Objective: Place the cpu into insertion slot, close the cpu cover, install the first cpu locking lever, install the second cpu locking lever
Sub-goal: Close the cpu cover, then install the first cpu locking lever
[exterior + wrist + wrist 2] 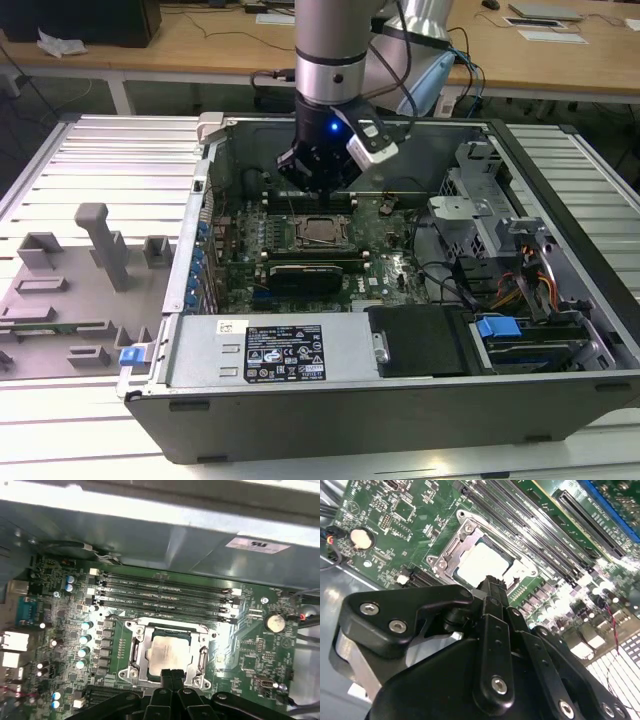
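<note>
In the exterior view an open computer case (400, 420) lies on its side on a ribbed metal counter (110, 160). Grey plastic fixtures (100, 245) stand on the counter at the exterior view's left. Behind it, wooden desks (200, 45) run across the room, with papers and cables on them. The arm (335, 50) reaches down into the case, and its hand (318, 187) hangs low over the green board (235, 245). The cpu (322, 231) lies in the middle of the board, just in front of the hand.

In the second wrist view the black hand (492, 582) is clenched and grips nothing. Its fingers (489, 610) are pressed together, and their tips hover just above the near edge of the slot (445, 557). The cpu (481, 562) sits flat inside the slot, pale and glinting. Long black memory slots (530, 525) run beside it, and a coin cell (362, 538) sits farther off on the board.

In the first wrist view the cpu (167, 652) is seated in the slot, and the cover (170, 626) lies flat around it as a silver frame. I cannot tell how the levers stand. The clenched fingertips (167, 674) are at the slot's edge, and the case's grey inner wall (165, 545) rises beyond the memory slots.
</note>
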You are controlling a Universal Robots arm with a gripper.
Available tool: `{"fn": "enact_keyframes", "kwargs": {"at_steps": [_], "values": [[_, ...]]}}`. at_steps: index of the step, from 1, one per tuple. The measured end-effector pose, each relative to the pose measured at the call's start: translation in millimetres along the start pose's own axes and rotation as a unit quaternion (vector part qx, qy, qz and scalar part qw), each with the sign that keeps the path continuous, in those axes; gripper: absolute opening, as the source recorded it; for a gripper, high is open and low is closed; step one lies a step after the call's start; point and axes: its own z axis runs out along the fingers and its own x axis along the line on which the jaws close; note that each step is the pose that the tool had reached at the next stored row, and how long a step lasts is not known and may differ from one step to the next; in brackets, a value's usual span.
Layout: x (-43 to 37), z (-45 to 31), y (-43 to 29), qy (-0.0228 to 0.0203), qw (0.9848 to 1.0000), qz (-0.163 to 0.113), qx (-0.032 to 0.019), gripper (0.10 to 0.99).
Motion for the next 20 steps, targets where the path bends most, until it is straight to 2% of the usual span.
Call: {"fn": "enact_keyframes", "kwargs": {"at_steps": [3,20], "values": [[-0.1,-4.4,0.0,0.0,1.0,0.001,0.0,0.106],[-0.1,-4.4,0.0,0.0,1.0,0.001,0.0,0.106]]}}
